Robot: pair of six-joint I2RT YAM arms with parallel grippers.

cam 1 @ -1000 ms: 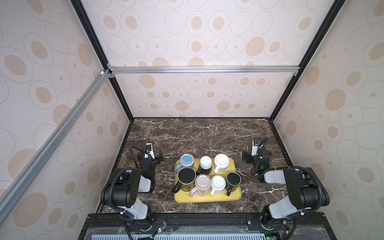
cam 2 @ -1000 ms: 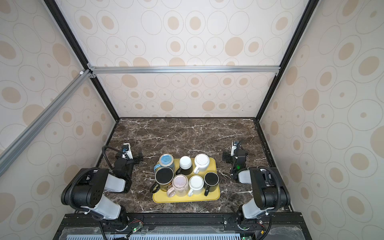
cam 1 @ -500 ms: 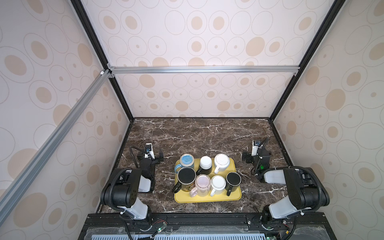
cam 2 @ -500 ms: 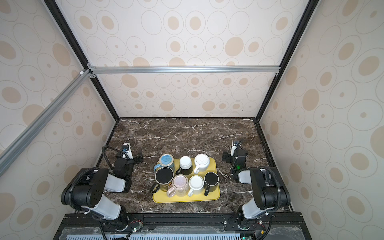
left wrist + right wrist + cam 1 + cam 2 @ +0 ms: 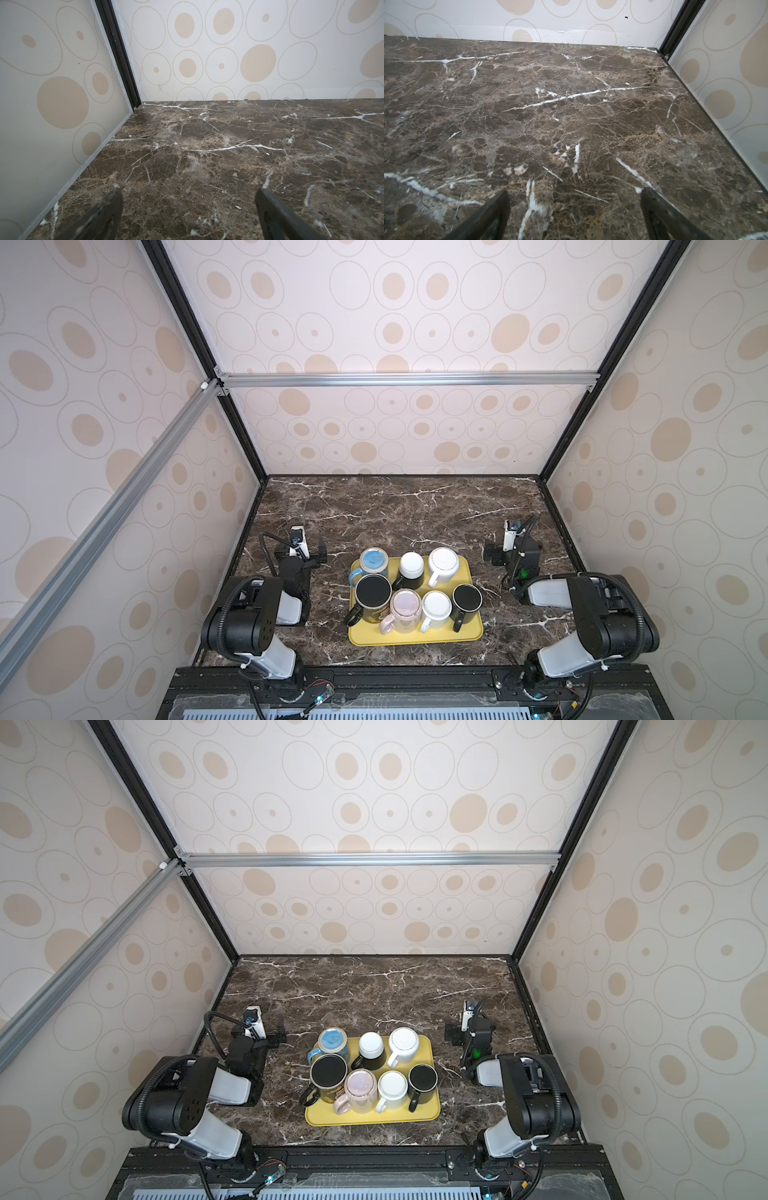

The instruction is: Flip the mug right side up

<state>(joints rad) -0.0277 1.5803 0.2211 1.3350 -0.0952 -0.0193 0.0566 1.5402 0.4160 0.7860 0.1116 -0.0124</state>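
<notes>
1. While both arms sit folded low by the front corners of the marble tabletop (image 5: 395, 510), the left gripper (image 5: 301, 553) rests near the left edge. Its jaws are spread wide with nothing between them, and its wrist view shows both fingers (image 5: 108, 207) over bare marble.
2. Near the right edge, the right gripper (image 5: 513, 551) is likewise wide and empty, with its fingers (image 5: 660, 209) over bare marble.
3. A yellow tray (image 5: 415, 639) lies near the front edge, midway between the arms and apart from both grippers.
4. Seven mugs (image 5: 405, 603) stand packed together on it, three along the tray's back edge and four in front.
5. At the tray's back right corner, the white mug (image 5: 444, 562) (image 5: 404, 1042) shows a closed, flat top in both top views. It looks like the mug's base, so the mug seems to stand rim-down.
6. I cannot tell which way up the black mug with a white top (image 5: 410, 564) just beside it stands.
</notes>
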